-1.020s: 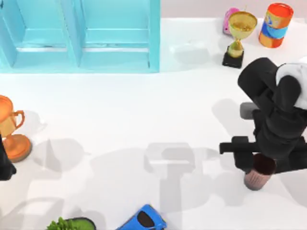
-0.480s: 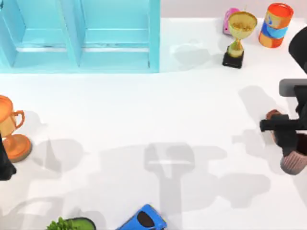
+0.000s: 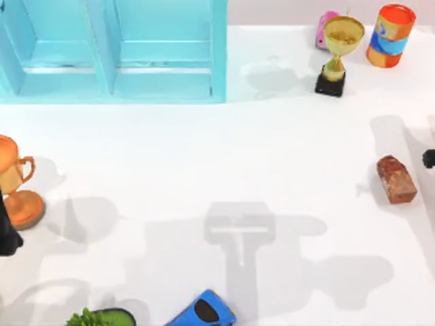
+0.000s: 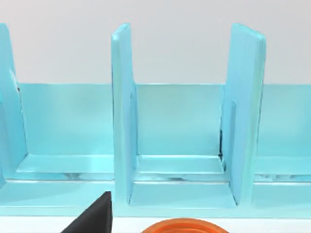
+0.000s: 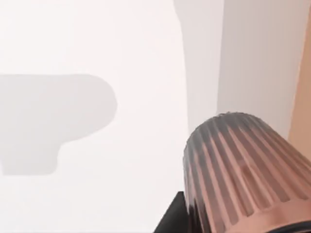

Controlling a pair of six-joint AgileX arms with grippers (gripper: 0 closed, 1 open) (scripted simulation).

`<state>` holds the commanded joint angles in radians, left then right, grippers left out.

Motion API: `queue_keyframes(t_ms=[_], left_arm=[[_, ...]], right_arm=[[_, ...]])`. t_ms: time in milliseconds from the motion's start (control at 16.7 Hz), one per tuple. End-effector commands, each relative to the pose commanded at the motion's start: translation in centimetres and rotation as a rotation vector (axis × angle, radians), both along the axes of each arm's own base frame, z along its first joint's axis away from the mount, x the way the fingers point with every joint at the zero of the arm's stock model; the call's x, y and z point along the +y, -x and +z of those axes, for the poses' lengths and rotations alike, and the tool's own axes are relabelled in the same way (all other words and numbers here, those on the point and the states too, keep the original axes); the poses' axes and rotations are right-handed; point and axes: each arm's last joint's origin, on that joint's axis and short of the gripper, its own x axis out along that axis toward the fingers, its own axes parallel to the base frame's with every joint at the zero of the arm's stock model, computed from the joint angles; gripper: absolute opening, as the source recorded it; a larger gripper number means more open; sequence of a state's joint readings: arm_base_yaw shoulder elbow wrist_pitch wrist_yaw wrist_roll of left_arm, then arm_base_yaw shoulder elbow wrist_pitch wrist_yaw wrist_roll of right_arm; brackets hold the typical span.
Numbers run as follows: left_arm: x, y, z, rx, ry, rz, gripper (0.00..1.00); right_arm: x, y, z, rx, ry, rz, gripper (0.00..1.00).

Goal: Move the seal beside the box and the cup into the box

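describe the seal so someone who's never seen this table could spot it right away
Start at the blue box along the table's far edge, then cross to the right side, below the gold trophy and the orange-and-blue can. The seal lies there alone on bare white table: a small mottled red-brown block, low and flat where its neighbours stand tall and shiny.

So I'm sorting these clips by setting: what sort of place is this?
Most likely a rendered tabletop test scene, not a real room: a plain white table holds an open turquoise box with compartments and unrelated props, such as a gold trophy, a toy car and the seal.
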<state>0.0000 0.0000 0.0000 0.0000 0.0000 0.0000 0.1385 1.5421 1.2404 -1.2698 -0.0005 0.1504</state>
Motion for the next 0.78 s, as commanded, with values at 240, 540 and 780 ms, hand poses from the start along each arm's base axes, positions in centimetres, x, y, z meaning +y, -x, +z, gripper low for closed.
queue_keyframes(t_ms=[240, 540, 780], left_arm=[[0.0, 0.0, 0.0, 0.000, 0.000, 0.000, 1.00], [0.0, 0.0, 0.0, 0.000, 0.000, 0.000, 1.00], [0.0, 0.0, 0.0, 0.000, 0.000, 0.000, 1.00]], right_arm=[[-0.8, -0.2, 0.0, -0.002, 0.001, 0.002, 0.00], [-7.9, 0.3, 0.0, -0.015, 0.005, 0.001, 0.00], [-15.0, 2.9, -0.6, -0.010, 0.010, 0.002, 0.00]])
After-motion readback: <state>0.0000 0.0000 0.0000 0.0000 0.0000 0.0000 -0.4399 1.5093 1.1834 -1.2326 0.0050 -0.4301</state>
